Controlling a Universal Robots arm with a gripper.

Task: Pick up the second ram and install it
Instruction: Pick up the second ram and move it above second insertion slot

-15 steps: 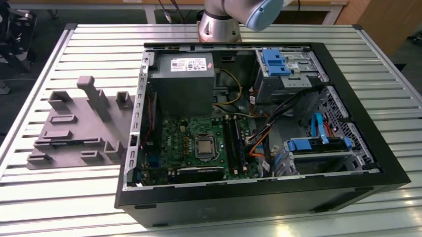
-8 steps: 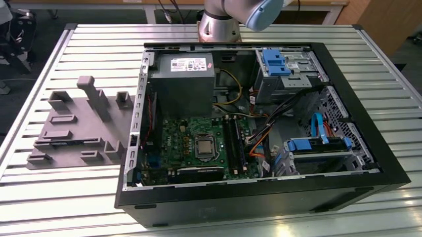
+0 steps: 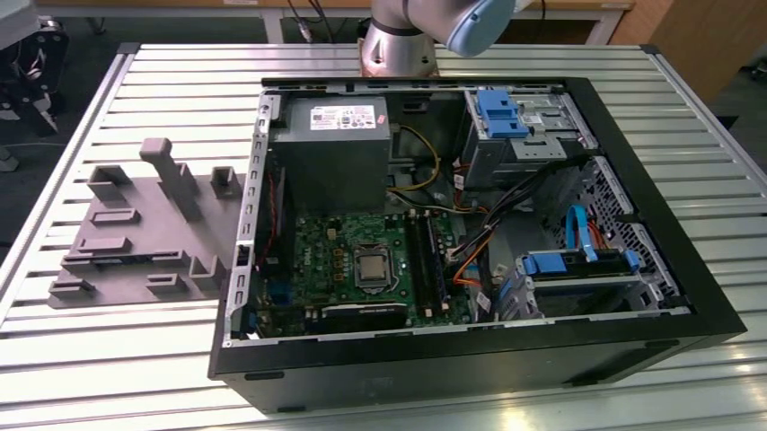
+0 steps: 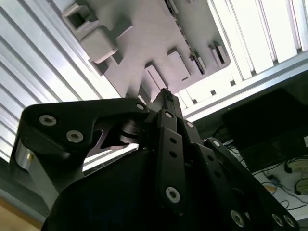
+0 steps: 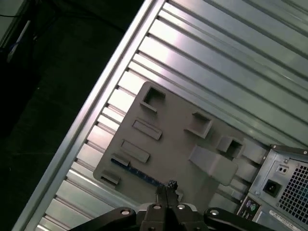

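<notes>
The gripper [image 5: 166, 186] has its two fingers pressed together w/ nothing between them. In both wrist views it hangs over the grey fixture plate [image 5: 178, 139]; how high above, I cannot tell. The second ram [image 5: 136, 172] stands on its long edge in holders on this plate, seen in the first wrist view as a thin blue-green strip, and the gripper does not hold it. One end of it is close to the line of the fingertips [image 4: 166, 94].

Raised grey blocks and pockets stand on the plate around the ram, incl. a taller wedge block [image 5: 211, 161] towards the PC case [image 3: 480, 355]. The plate rests on the slatted metal table [image 3: 144, 359], at the exterior view's left of the case and just beside its wall.

The case lies open. Inside are the green motherboard [image 3: 348, 260], the grey PSU [image 3: 330, 144], blue drive brackets [image 3: 498, 112] and a bundle of cables [image 3: 473, 256] just beside the long black slots [image 3: 426, 260]. The arm [image 3: 408, 36] rises behind the case.
</notes>
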